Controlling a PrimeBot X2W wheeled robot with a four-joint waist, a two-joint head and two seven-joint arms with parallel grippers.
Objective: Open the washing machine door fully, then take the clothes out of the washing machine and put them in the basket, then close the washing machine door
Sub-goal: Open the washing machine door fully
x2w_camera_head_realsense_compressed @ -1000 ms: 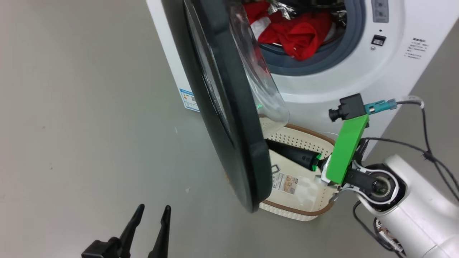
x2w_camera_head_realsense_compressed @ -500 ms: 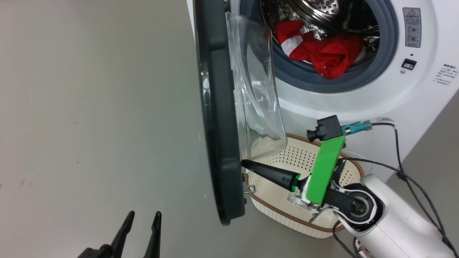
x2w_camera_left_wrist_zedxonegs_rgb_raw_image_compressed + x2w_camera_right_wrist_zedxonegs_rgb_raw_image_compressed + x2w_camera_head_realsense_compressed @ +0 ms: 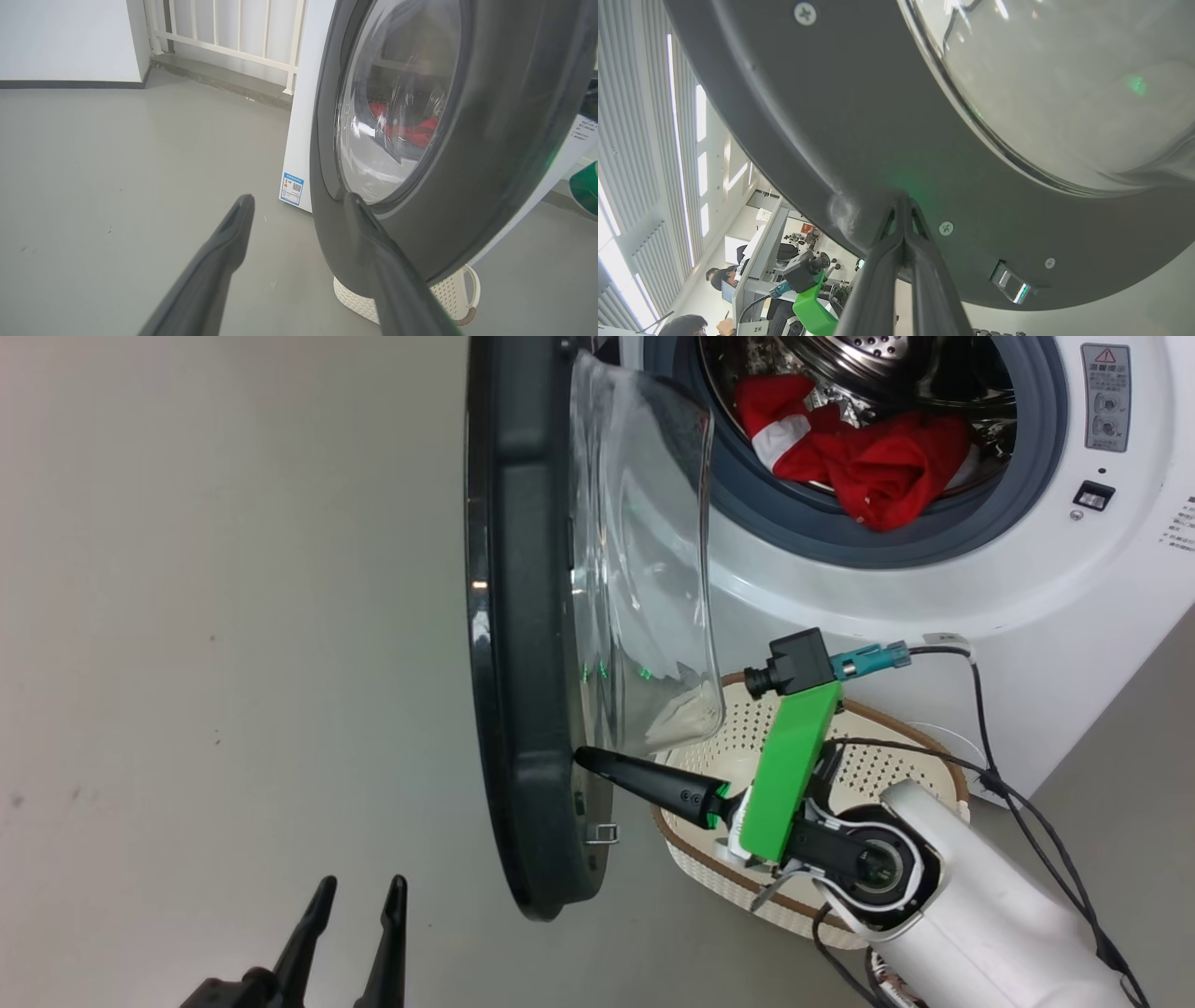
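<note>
Washing machine door (image 3: 523, 644) now stands edge-on down the middle of the head view, roughly square to the front of the washing machine (image 3: 934, 607). A second ago it leaned across the frame, with its glass bowl overlapping the drum mouth. The head camera has itself shifted, so part of that difference is only the view. Even so, the bowl now sits left of the grey gasket and the opening at the upper right is uncovered, so the door has swung wider. The right claw (image 3: 583, 758) has both fingers shut together and holds nothing. Its tip presses the dark inner rim low on the door, close to the latch hook, as the right wrist view confirms. It has followed the door leftward across the frame. The left claw (image 3: 363, 882) has stayed at the lower left above the floor (image 3: 233, 616), spread wide and empty. The clothes (image 3: 868, 457) lie red and white in the drum at the upper right, untouched. The basket (image 3: 700, 870) sits on the floor below the opening, under the right arm. By my reading the door is well open but probably not fully, so the push likely needs to continue before anything is lifted out.
</note>
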